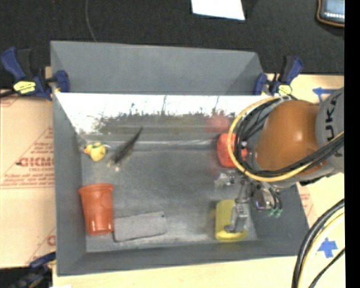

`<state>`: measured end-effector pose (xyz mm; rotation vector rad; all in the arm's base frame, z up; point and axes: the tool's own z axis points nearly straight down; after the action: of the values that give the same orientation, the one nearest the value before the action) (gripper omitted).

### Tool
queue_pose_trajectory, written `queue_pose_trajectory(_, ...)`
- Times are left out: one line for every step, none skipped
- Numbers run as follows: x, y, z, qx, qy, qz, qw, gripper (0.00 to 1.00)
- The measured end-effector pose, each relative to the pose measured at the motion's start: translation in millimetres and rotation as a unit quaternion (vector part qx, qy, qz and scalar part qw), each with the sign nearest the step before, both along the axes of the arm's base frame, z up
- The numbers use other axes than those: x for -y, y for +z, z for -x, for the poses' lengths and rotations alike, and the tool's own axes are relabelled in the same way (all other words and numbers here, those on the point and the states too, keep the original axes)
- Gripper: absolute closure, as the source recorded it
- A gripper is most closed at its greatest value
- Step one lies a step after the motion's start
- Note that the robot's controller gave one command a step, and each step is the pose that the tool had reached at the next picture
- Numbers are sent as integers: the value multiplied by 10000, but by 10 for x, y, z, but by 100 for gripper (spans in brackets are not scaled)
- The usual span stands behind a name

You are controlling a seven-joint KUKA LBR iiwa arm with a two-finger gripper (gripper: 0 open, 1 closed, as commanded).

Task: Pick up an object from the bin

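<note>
Claw (pixel 236 221) low in the near right part of the bin (pixel 168 185), right down on a yellow oblong thing (pixel 222 216) that lies with its long side running near to far. My metal covers the right half of that thing. From this angle I cannot tell whether the claw is spread or closed, nor whether the thing is properly within it, so I claim no hold. I judge this to be the moment of the grab, with the lift not yet made.

Just beyond my wrist, toward the far wall, a red thing (pixel 225 150) sits partly hidden by my arm; what it is I cannot make out. Well apart on the left an orange cup (pixel 96 207) lies on its side, and a grey block (pixel 139 226) lies flat just beside it along the near wall. At far left are a small yellow toy (pixel 96 153) and a dark slim thing (pixel 125 148).

What could go wrong: the yellow thing looks smooth and rounded at its near end, so a bite taken off its middle could squeeze it out sideways, or let it swing and drop on the way up. It also lies near the near wall, where a nudge would push it against the slope rather than into my claw. The red thing is close enough to my wrist that a careless rise might knock it.
</note>
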<state>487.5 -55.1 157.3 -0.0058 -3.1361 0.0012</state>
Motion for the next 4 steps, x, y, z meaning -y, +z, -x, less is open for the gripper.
queue_pose_trajectory(1,38,-19,40,20,6,10000,0)
queue_pose_trajectory(300,-847,113,125,516,19,9986,0)
queue_pose_trajectory(1060,-568,-145,115,435,17,9990,0)
queue_pose_trajectory(1080,-568,-270,102,-1491,-11,9888,0)
